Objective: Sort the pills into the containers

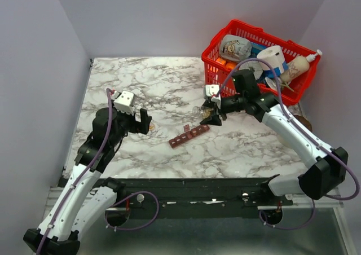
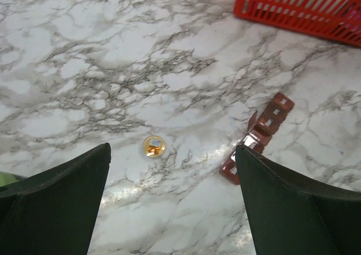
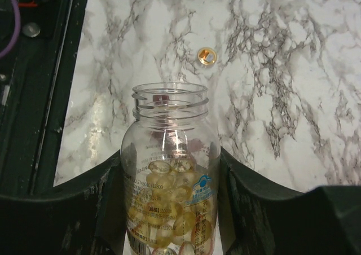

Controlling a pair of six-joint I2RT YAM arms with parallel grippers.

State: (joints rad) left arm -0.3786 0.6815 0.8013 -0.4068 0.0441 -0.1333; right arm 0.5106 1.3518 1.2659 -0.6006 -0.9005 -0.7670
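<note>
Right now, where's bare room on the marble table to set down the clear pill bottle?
Bare: far-left marble table between back wall and left gripper, and the near-right patch between the dark red-brown compartment strip and right arm. Crowded: mid-table, where the right gripper holds the clear bottle by that strip.

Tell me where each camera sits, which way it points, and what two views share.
Top external: above and behind the bases, looking down on the marble table; the left arm and right arm show.
Left wrist: on the left arm, facing down at a small round clear container and the pill organizer; its open fingers show.
Right wrist: looks along the uncapped pill bottle gripped by its fingers.
Shared: both wrist views catch that small round container.
</note>
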